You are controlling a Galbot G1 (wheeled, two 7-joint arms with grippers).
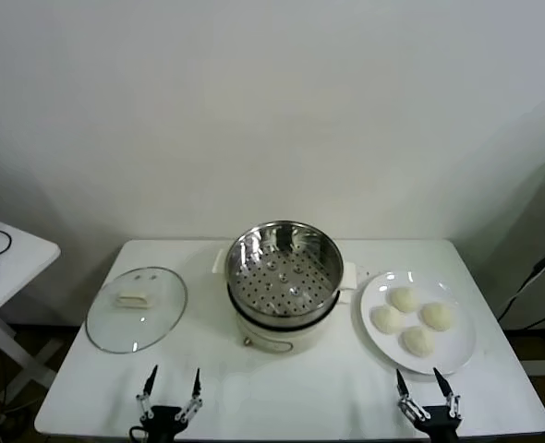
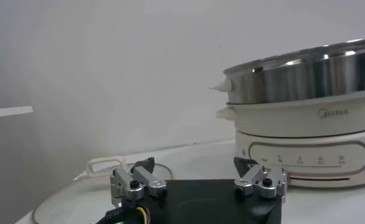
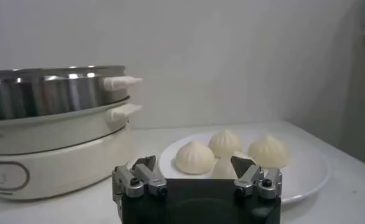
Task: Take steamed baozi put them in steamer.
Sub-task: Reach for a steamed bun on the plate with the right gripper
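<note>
My left claw point(image 1: 173, 380) sits low at the near edge of the white table point(image 1: 291, 392), fingers spread wide, nothing between them. Right claw point(image 1: 424, 385) same story at the near edge on my right: spread wide, holding nothing. Just ahead of the right claw, nearly touching range, is the flat white plate point(image 1: 462, 353) with four steamed baozi point(image 1: 411, 319) clustered on it: one nearest the claw, two side by side behind it, one farthest back. In the right wrist view I can count only three domes clearly point(image 3: 195, 156) (the nearest one is partly hidden behind my own finger). Ahead of the left claw, slightly off toward my outer left, lies the round glass lid point(image 1: 136, 309), flat on the table, cream handle on top; the left wrist view shows its rim point(image 2: 67, 195) right past the fingertips. Farther out, between the two claws and beyond both, stands the steamer point(image 1: 284, 272): shiny steel basket, perforated bottom, nothing in it, seated in the cream-white electric pot point(image 1: 277, 334). Lid lies to the pot's left, plate to its right, both close beside it but not touching. From the left wrist the steel wall point(image 2: 304, 76) stacks over the pot body with its control strip facing me; from the right wrist the basket's white side handle point(image 3: 121, 81) points toward the plate. Behind everything, a plain white wall point(image 1: 272, 111).
</note>
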